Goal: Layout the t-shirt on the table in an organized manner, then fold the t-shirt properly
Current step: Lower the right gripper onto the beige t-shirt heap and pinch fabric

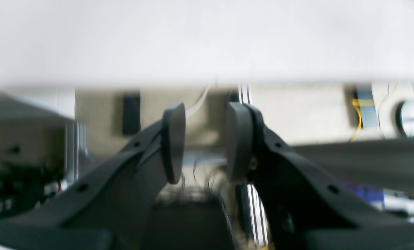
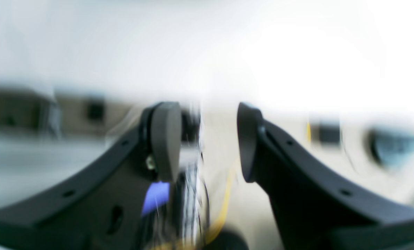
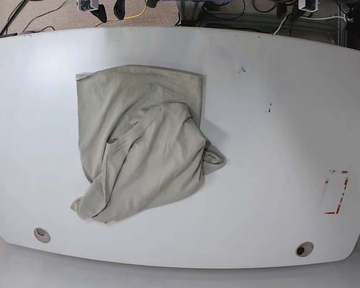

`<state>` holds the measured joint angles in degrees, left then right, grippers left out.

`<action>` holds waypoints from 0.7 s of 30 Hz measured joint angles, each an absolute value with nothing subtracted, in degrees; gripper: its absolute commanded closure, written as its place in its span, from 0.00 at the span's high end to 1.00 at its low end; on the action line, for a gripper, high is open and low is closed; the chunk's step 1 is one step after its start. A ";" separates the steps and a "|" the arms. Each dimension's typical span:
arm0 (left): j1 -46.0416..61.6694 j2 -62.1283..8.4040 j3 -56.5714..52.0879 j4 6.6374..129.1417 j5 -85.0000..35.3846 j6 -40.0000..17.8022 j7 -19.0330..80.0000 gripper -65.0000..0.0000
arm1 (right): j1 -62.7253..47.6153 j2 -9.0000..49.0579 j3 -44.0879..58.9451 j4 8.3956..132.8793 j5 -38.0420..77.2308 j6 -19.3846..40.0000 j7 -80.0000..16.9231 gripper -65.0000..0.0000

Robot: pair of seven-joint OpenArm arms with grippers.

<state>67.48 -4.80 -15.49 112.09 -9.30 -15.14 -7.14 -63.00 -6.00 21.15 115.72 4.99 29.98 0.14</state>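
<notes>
Bright even light, wrist views blurred, overexposed

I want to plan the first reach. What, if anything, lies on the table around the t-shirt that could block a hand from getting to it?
Nothing visible does. The t-shirt lies crumpled on the white table, with only bare tabletop around it.

No legible text or labels anywhere.
</notes>
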 measured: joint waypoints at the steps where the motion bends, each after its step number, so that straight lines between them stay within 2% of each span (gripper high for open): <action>1: 66.22 -4.78 -15.49 112.27 -9.30 -15.14 -7.01 0.28 | -61.98 -6.00 21.15 115.72 4.95 30.09 0.14 0.39; 9: 56.14 -5.34 -13.02 112.36 -8.80 -15.09 -6.96 0.29 | -53.34 -6.04 20.86 115.42 4.82 30.04 -0.08 0.40; 16: 50.57 -6.57 -9.13 112.33 -1.87 -15.55 -6.13 0.29 | -47.13 -6.15 21.15 115.31 4.75 29.93 -0.84 0.40; 18: 47.72 -6.63 -8.16 112.27 -0.97 -15.40 -6.02 0.31 | -45.10 -6.04 21.17 115.35 4.78 29.87 -1.74 0.40; 21: 45.67 -6.81 -5.91 112.38 -0.82 -14.85 -7.18 0.39 | -42.50 -6.04 21.17 115.39 4.73 30.04 -5.02 0.40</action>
<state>45.67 -6.81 -5.91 112.38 -0.82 -14.85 -7.18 -42.50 -6.04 21.17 115.39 4.73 30.04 -5.02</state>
